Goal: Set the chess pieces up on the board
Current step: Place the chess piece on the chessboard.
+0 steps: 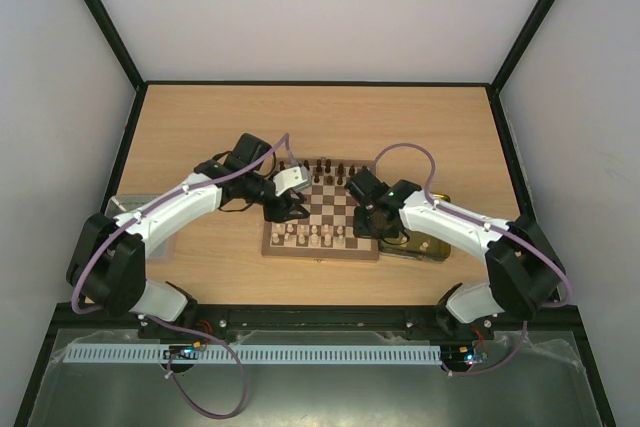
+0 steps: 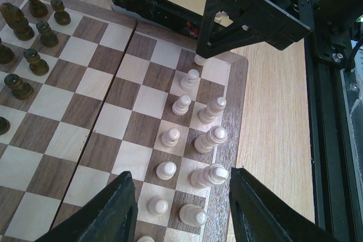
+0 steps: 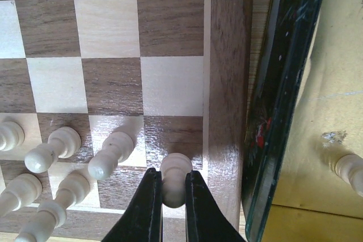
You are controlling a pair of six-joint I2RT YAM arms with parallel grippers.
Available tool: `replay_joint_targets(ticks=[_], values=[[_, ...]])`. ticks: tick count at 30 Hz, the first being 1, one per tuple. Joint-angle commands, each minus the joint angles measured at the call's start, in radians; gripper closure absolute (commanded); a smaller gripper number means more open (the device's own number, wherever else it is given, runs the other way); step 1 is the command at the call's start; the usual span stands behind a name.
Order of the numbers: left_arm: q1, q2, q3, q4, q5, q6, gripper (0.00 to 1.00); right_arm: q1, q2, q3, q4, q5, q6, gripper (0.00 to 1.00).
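right claw, left side: cream pieces lined up just beside it, no way through
right claw, right side: thin strip of board border, then the tray wall, pretty tight
right claw, ahead: bare squares, wide open
left claw, between the jaws: more cream pieces standing there
left claw, ahead: right claw sits over the corner, blocked
left claw, left side: open squares, dark pieces well off
left claw, right side: bare table, free

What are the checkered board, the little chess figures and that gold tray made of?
Square checkered chessboard: wood, grain streaks show, glossy varnish. Pale cream chess pieces and dark brown ones: apparently turned wood, smooth. Shiny gold rectangular tray: probably painted metal, black scuffed outside.
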Motion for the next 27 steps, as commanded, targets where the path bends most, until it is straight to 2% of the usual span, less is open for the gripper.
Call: replay_joint_targets(ticks=[1,27], values=[[0.005,-0.004,-0.002,-0.013,0.020,0.020,0.53,0.006,0.014,0.010,0.001,0.049,0.005,0.98],[0.005,-0.002,0.000,-0.014,0.020,0.021,0.53,0.007,0.049,0.043,0.008,0.055,0.004,0.98]])
